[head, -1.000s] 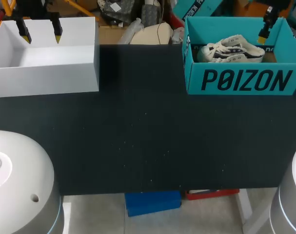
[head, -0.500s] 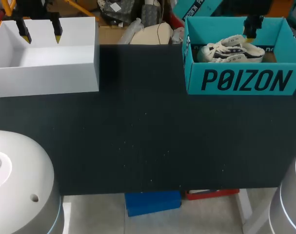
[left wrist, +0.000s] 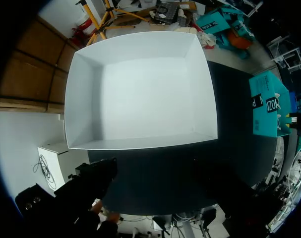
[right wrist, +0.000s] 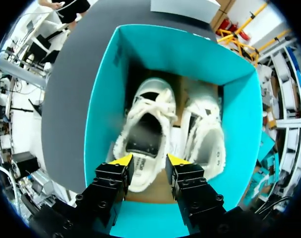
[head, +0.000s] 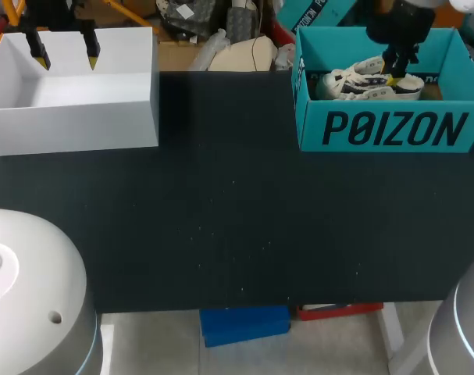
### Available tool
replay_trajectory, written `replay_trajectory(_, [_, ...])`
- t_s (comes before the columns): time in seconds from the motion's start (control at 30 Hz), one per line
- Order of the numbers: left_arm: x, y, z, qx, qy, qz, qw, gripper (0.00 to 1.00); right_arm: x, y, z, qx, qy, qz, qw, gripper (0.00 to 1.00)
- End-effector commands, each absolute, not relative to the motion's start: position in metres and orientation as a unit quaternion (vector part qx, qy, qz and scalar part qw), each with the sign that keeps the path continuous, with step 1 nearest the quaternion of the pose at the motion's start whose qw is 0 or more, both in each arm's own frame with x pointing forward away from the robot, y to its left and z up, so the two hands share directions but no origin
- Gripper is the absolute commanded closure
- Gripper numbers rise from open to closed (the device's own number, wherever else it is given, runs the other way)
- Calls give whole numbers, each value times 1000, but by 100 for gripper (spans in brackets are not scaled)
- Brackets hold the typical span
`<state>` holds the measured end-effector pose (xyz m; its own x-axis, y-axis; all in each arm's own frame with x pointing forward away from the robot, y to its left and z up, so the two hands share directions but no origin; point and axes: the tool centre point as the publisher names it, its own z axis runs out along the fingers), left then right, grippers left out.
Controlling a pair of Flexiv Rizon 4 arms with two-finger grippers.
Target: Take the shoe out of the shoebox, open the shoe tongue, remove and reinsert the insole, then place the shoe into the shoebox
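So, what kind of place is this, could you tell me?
Most likely a robot test bench for shoe handling: a black table carries a teal shoebox with a pair of white sneakers and an empty white box, and the right gripper hangs open above the sneakers.

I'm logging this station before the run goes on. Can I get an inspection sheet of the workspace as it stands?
Surface: black table, with two boxes along its far edge.
Job's things: teal shoebox is open, with two pale shoes lying side by side inside.
Clutter: white box, open, nothing in it.
Grippers: left gripper is open above the white box. Right gripper is open over the heel end of one shoe and holds nothing.
Cables: a white ribbed one by the right arm, others around the station.
Surroundings: nothing seen reaching over the table.
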<state>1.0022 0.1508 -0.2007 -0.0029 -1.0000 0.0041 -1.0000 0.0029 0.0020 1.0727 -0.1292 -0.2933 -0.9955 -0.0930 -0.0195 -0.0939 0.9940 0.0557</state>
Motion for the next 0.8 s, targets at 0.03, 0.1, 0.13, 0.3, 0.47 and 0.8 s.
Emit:
replay_trajectory(0.03, [1002, 150, -200, 707, -708, 0, 2, 0, 1085, -131, -310, -49, 998, 31, 2, 62])
replay_trajectory(0.1, [1002, 150, -200, 707, -708, 0, 2, 0, 1088, -131, -317, -53, 998, 29, -2, 61])
replay_trajectory(0.13, [1002, 150, -200, 707, -708, 0, 2, 0, 1090, -131, -321, -53, 998, 30, -2, 62])
replay_trajectory(0.3, [1002, 150, -200, 707, -708, 0, 2, 0, 1097, -129, -341, -48, 998, 34, -9, 66])
replay_trajectory(0.47, [1002, 150, -200, 707, -708, 0, 2, 0, 1100, -127, -361, -43, 998, 36, -17, 64])
replay_trajectory(0.8, [1002, 150, -200, 707, -708, 0, 2, 0, 1101, -124, -391, -26, 999, 34, -26, 66])
